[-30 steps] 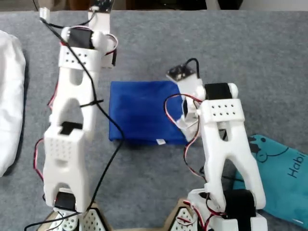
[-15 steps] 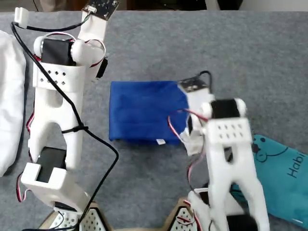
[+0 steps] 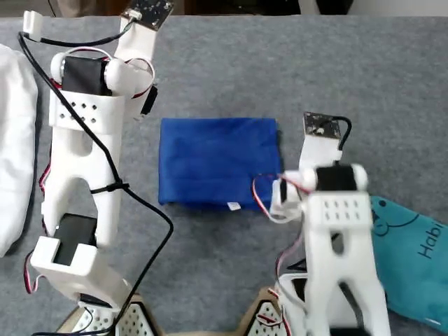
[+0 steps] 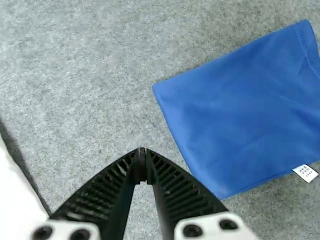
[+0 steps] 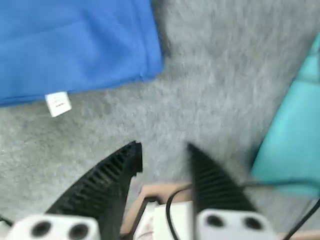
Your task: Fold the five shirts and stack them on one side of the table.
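From above, you can see the right arm has drawn back off the blue shirt: a second ago its wrist sat over the shirt's right edge, and now it stands just beside the shirt's right edge, over bare table. The left arm swung away toward the table's left edge early in that second and has held there since. To my eye that means the fold on this shirt is finished and both arms have let it go, so what is left for it is the move to the stack. The shirt lies in the middle of the table as a flat, tidy rectangle with square corners and a small white tag poking out at its near edge. A white shirt is bunched along the left edge, though you can't tell from here whether it is folded, and a teal shirt lies loose at the near right corner. From the left wrist, the left gripper hangs over grey table with its fingers pressed together on nothing, and a corner of the blue shirt lies near, ahead of the tips. From the right wrist, the right gripper has its fingers spread apart and empty, with the tagged edge of the blue shirt ahead and the teal shirt off to one side.
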Robot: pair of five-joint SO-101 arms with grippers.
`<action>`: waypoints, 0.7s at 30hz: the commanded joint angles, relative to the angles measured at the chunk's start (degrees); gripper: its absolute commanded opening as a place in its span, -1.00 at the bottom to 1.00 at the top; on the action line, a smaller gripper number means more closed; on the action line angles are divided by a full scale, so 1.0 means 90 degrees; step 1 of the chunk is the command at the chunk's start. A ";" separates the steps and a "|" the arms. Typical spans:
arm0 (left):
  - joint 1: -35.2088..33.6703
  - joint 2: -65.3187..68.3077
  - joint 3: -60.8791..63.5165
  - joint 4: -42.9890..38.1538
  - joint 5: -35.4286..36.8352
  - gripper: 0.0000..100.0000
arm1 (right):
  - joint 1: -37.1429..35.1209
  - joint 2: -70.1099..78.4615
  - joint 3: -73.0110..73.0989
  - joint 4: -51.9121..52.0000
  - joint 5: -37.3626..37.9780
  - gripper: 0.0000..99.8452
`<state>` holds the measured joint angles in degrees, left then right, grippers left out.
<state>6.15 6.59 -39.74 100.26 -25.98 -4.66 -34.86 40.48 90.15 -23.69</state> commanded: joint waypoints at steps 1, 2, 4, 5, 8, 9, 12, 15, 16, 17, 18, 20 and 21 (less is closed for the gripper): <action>0.0205 -0.0288 0.0147 0.0059 -0.0059 -0.96 | -0.0083 0.0796 -0.0317 -0.0615 -0.0313 -0.52; 0.0244 -0.0288 0.0195 0.0059 -0.0059 -0.96 | -0.0181 0.0962 -0.0317 -0.0821 -0.0332 -0.53; 0.0371 -0.0288 0.0244 0.0059 -0.0059 -0.96 | -0.0405 0.1206 -0.0317 -0.1192 -0.0361 -0.54; 0.0410 -0.0288 0.0264 0.0059 -0.0059 -0.96 | -0.0484 0.1304 -0.0317 -0.1407 -0.0371 -0.53; 0.0410 -0.0288 0.0264 0.0059 -0.0049 -0.96 | -0.0532 0.1558 -0.0317 -0.2061 -0.0752 -0.53; 0.0410 -0.0288 0.0264 0.0059 -0.0049 -0.96 | -0.0532 0.1646 -0.0317 -0.2227 -0.0977 -0.53; 0.0410 -0.0288 0.0264 0.0059 -0.0059 -0.96 | -0.0542 0.2037 -0.0317 -0.2530 -0.1748 -0.53; 0.0410 -0.0288 0.0264 0.0059 -0.0059 -0.96 | -0.0542 0.2466 -0.0366 -0.2569 -0.2393 -0.53; 0.0410 -0.0288 0.0264 0.0059 -0.0059 -0.96 | -0.0542 0.2593 -0.0396 -0.2608 -0.2520 -0.53; 0.0410 -0.0288 0.0264 0.0059 -0.0059 -0.96 | -0.0562 0.2681 -0.0474 -0.2628 -0.2608 -0.53; 0.0400 -0.0288 0.0264 0.0059 -0.0059 -0.96 | -0.0611 0.2740 -0.0552 -0.2628 -0.2676 -0.53; 0.0391 -0.0288 0.0264 0.0059 -0.0059 -0.96 | -0.0777 0.2789 -0.0669 -0.2637 -0.2745 -0.53; 0.0381 -0.0288 0.0264 0.0059 -0.0059 -0.96 | -0.0894 0.2789 -0.0708 -0.2657 -0.2794 -0.53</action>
<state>9.32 6.59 -37.45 100.26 -25.98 -10.20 -9.98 37.58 66.86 -47.25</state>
